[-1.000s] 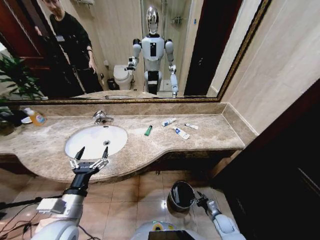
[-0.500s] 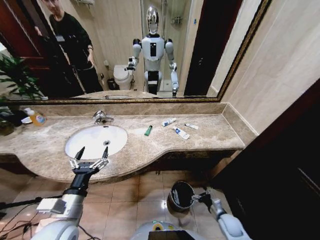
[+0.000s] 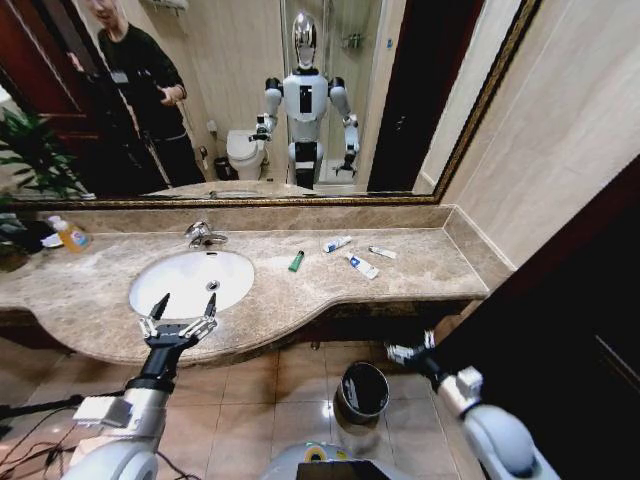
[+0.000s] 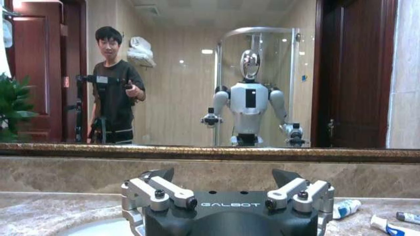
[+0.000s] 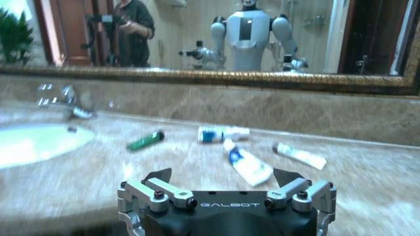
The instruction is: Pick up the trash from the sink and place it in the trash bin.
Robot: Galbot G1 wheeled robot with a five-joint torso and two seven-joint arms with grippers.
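My left gripper (image 3: 182, 312) hovers over the front edge of the white oval sink (image 3: 190, 280), jaws spread wide and empty. My right gripper (image 3: 407, 349) is raised a little above the height of the beige marble tabletop (image 3: 420, 265), near its front edge; its jaws are released too. The trash lies on the tabletop beside the sink: a small green tube (image 3: 297, 261), a white tube with blue print (image 3: 337, 243), a white-and-blue sachet (image 3: 363, 266), a white strip (image 3: 382, 253).
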